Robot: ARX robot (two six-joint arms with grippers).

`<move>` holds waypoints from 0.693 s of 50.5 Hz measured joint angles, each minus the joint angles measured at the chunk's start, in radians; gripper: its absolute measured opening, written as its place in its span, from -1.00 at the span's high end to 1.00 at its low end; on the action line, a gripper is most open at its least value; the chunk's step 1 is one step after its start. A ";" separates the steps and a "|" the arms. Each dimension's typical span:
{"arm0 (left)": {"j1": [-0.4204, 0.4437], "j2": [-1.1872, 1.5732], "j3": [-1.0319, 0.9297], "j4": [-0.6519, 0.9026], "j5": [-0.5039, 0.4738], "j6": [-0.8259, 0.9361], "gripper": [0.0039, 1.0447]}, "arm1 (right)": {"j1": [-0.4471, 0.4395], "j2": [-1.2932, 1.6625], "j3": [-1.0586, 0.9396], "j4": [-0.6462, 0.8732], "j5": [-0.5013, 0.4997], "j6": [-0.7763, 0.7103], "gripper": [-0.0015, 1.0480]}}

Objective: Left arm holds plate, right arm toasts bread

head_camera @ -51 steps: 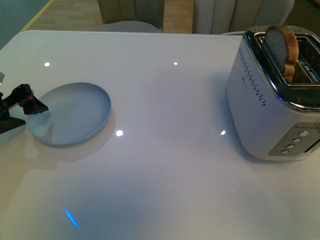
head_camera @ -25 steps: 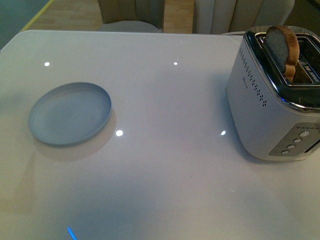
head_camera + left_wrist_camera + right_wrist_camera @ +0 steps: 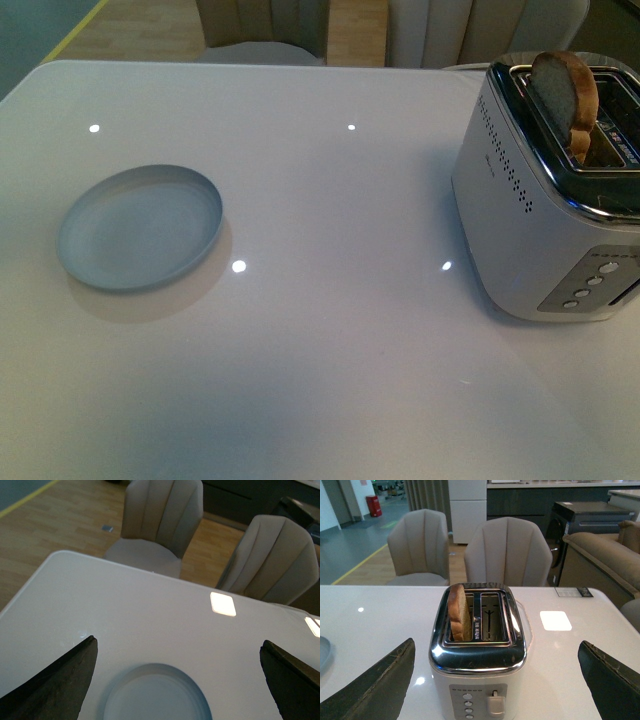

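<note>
The pale blue-grey plate point(image 3: 140, 228) lies empty on the white table at the left. It also shows in the left wrist view point(image 3: 156, 696), between and below my open left gripper point(image 3: 180, 680), which is held back from it. The bread slice point(image 3: 566, 96) stands upright in the left slot of the white and chrome toaster point(image 3: 545, 210) at the right. In the right wrist view the bread point(image 3: 458, 611) sticks up out of the toaster point(image 3: 477, 655). My right gripper point(image 3: 495, 680) is open and empty, facing the toaster's lever side. Neither arm shows in the front view.
The toaster's lever point(image 3: 494, 703) and a column of round buttons point(image 3: 467, 707) face my right gripper. Beige chairs point(image 3: 161, 525) stand behind the table's far edge. The white table point(image 3: 330, 330) shows bright light reflections.
The left gripper, which was at the plate's left rim one second ago, has drawn out of the front view. The plate and the bread have not moved.
</note>
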 joint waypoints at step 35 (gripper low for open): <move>-0.142 -0.406 -0.467 0.270 -0.269 0.174 0.95 | 0.000 0.000 0.000 0.000 0.000 0.000 -0.83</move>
